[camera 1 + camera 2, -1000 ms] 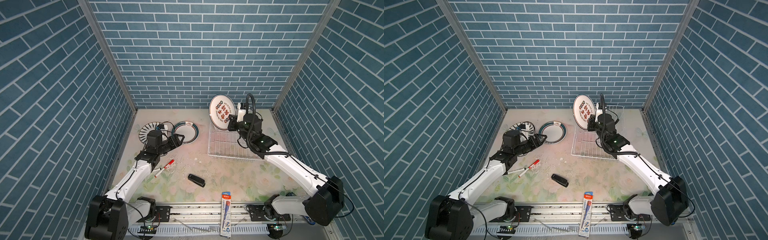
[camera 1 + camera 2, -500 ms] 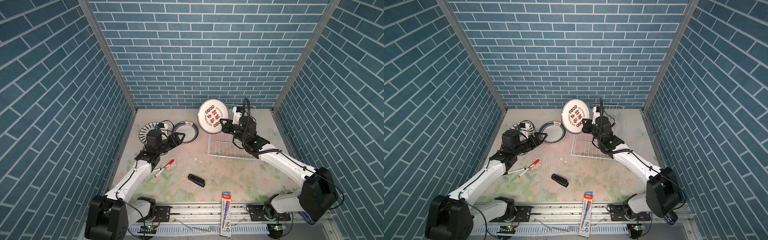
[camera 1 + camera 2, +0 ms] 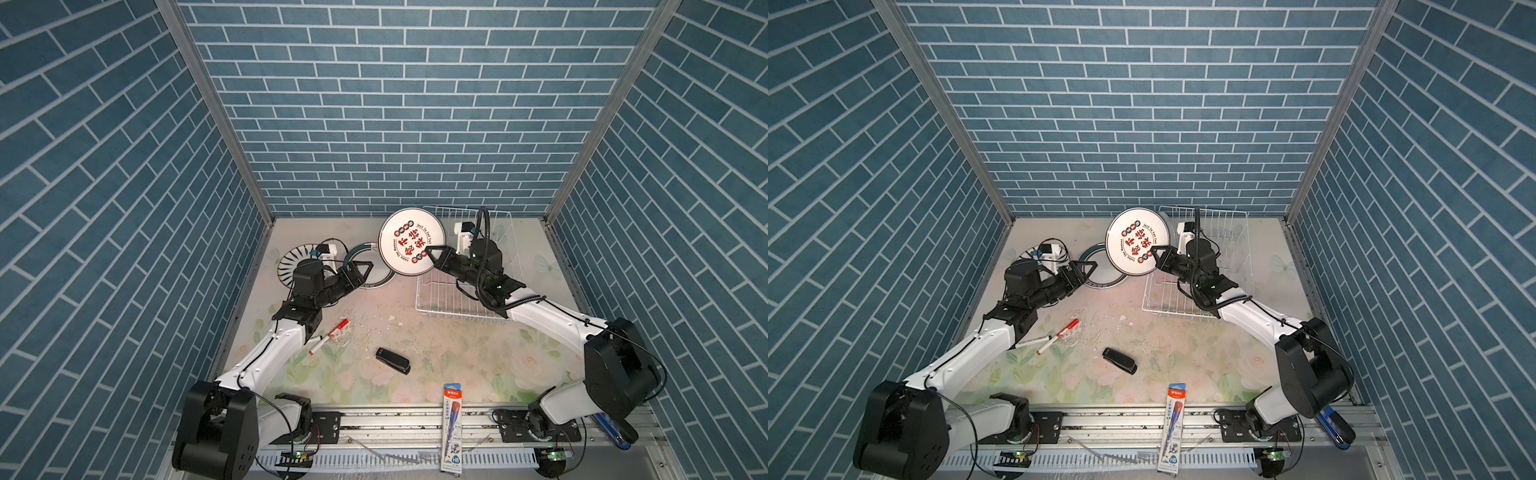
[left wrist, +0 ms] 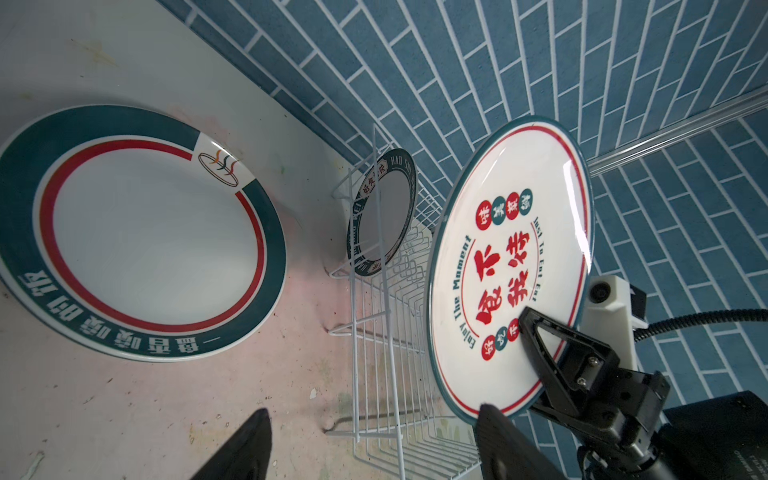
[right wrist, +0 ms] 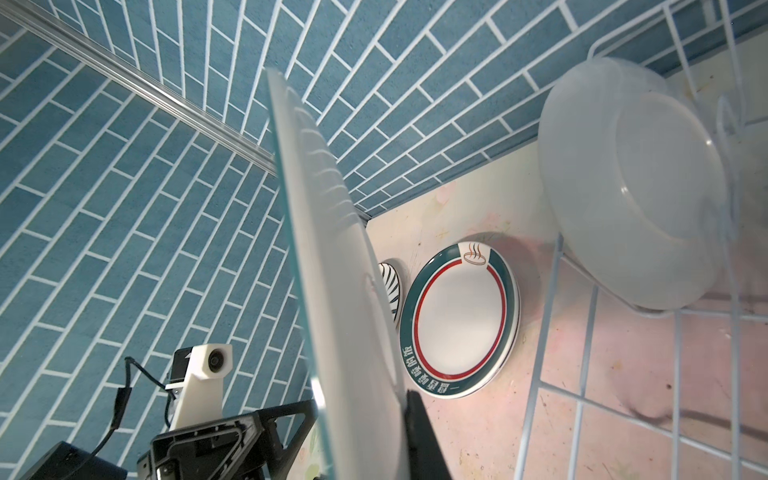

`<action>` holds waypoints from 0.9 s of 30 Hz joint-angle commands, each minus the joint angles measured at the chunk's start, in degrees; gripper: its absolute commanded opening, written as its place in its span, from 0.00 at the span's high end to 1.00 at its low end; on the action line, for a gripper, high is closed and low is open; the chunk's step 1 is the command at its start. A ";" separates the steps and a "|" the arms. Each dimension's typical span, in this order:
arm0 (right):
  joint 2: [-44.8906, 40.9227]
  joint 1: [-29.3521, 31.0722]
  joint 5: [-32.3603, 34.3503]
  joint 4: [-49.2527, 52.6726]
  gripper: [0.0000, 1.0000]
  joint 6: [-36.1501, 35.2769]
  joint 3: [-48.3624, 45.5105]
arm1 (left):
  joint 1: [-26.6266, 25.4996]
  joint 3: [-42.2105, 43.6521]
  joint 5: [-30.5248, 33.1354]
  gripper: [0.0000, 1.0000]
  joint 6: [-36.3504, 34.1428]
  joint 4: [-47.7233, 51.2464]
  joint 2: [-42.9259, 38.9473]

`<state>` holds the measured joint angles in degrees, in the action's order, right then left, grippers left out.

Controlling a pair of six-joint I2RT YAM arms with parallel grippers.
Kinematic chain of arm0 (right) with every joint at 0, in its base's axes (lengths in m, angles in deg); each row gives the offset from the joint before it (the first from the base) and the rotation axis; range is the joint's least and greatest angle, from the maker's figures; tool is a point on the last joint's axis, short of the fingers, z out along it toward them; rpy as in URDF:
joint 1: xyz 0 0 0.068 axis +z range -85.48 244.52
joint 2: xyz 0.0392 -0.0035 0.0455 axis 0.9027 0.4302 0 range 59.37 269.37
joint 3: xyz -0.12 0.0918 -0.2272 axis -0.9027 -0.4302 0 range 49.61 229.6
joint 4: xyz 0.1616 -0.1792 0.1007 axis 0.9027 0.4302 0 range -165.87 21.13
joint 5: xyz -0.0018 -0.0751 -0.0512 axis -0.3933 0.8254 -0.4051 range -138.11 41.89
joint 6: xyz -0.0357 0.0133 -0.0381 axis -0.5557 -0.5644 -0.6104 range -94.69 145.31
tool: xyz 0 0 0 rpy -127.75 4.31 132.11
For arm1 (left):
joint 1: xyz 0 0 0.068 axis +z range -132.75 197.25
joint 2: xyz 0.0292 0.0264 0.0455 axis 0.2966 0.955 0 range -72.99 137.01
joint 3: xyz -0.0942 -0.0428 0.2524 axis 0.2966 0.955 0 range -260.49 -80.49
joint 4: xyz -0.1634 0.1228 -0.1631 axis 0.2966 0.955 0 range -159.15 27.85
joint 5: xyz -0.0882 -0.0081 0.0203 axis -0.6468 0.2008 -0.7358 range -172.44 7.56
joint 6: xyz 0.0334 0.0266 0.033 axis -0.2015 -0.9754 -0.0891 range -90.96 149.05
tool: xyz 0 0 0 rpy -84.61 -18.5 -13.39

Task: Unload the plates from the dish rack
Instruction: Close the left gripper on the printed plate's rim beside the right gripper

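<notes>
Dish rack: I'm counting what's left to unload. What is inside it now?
One dark-rimmed plate stands upright at the far end of the dish rack. The nearer slots look bare, though the right arm covers part of them in both top views.

Crowded at the back, open bench in front.
The plate (image 3: 411, 243) clamped in my right jaws hung tilted between the dish rack (image 3: 453, 299) and the green-rimmed plate (image 4: 141, 232), which lay flat under my spread left jaws, with a striped plate (image 3: 291, 259) beside it. Another plate (image 4: 382, 212) stood in the rack's far corner. The mid bench (image 3: 457, 353) lay free apart from a marker (image 3: 328, 336) and a small black object (image 3: 392, 360).
</notes>
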<state>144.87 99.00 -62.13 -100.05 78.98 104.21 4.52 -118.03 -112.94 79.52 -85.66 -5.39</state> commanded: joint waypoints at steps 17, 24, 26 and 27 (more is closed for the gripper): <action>2.16 1.19 -5.40 -11.87 1.00 10.37 -1.83 | -0.89 1.24 -4.68 0.23 4.87 -15.63 4.95; 1.91 1.99 -5.49 -12.52 1.00 11.29 -2.64 | -1.81 0.54 -4.83 0.26 5.66 -18.19 7.05; 1.88 2.16 -5.65 -12.72 1.00 11.29 -2.78 | -2.08 0.24 -4.84 0.27 5.88 -18.78 7.51; 1.79 2.21 -5.75 -12.72 1.00 11.43 -2.81 | -2.21 0.19 -4.83 0.27 6.03 -19.09 7.80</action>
<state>147.18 100.77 -66.46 -107.81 88.09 101.99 2.95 -116.98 -117.12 85.27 -101.90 1.78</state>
